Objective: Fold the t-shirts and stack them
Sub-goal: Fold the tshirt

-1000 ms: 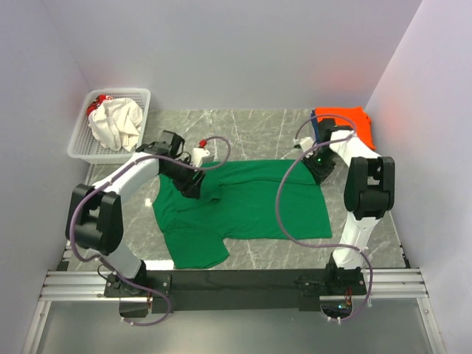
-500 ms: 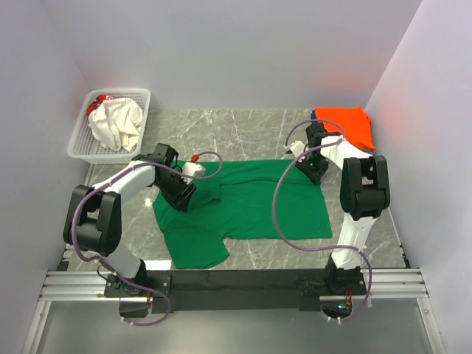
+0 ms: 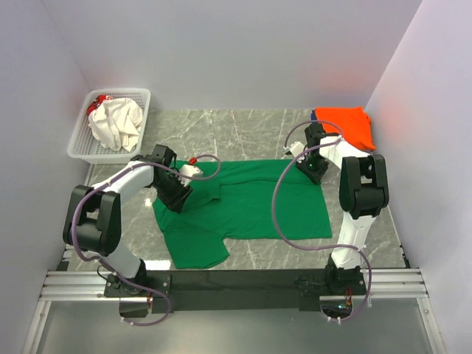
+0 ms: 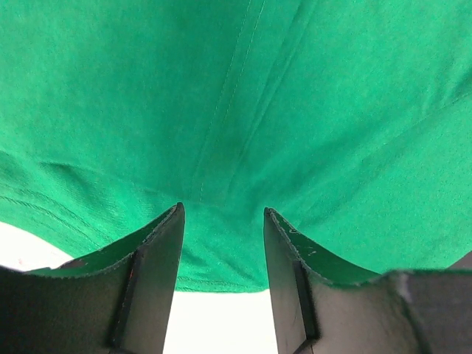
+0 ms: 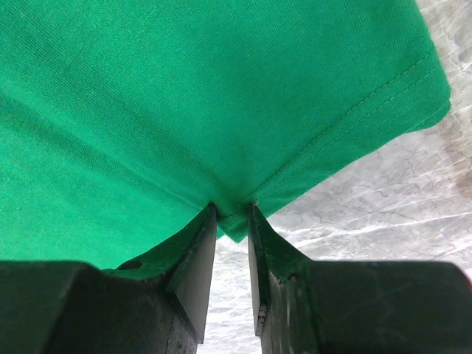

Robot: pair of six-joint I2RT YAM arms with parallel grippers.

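A dark green t-shirt (image 3: 251,206) lies spread flat mid-table, with one sleeve toward the near edge. My left gripper (image 3: 177,195) sits low over its left shoulder area. In the left wrist view this gripper (image 4: 221,210) is open, its jaws apart over the green cloth (image 4: 295,88) and its hem. My right gripper (image 3: 313,168) is at the shirt's far right corner. In the right wrist view it (image 5: 232,206) is closing on that hemmed corner of the green cloth (image 5: 147,88). A folded bright orange t-shirt (image 3: 348,122) lies at the back right. A cream-white t-shirt (image 3: 118,124) sits crumpled in the basket.
A white lattice basket (image 3: 81,144) stands at the back left, with something red (image 3: 96,108) beside the cream cloth. A thin blue edge (image 3: 316,116) shows under the orange shirt. Walls close in the table on three sides. The marble tabletop (image 5: 354,221) shows past the shirt's corner.
My left gripper has moved left and nearer across the shirt's shoulder area, and a fold still shows there. My right gripper is still at the far right corner.
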